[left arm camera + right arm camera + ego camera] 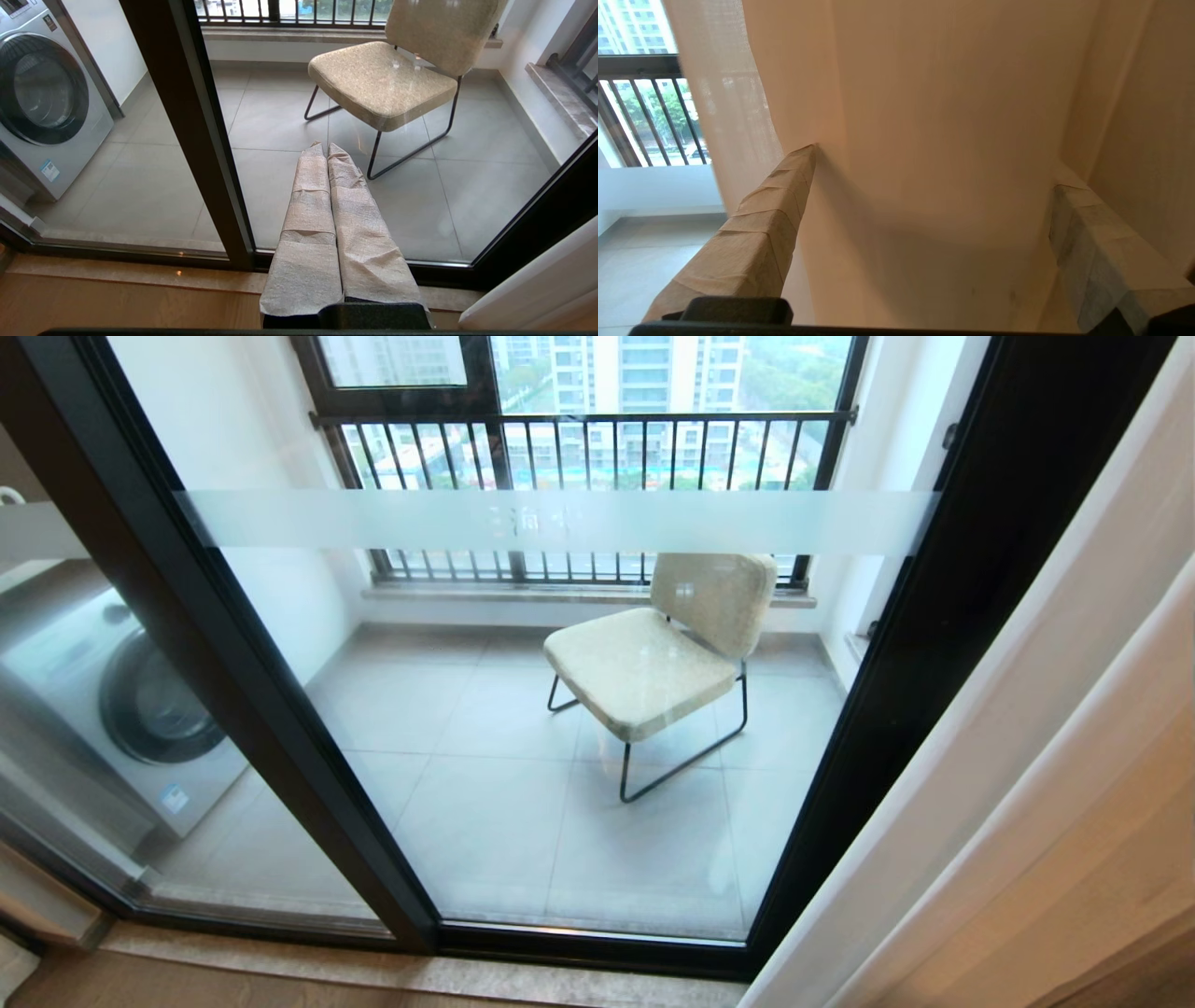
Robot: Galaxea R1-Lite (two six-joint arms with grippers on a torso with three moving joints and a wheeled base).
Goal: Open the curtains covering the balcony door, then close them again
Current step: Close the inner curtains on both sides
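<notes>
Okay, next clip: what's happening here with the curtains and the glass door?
The curtains are bunched at the right side, leaving the balcony door uncovered, with a chair and a washing machine visible on the balcony beyond. The right gripper is up against the curtain fabric with its jaws spread wide, a fold of cloth between them but not pinched. The left gripper hangs idle in front of the glass, jaws shut on nothing.
</notes>
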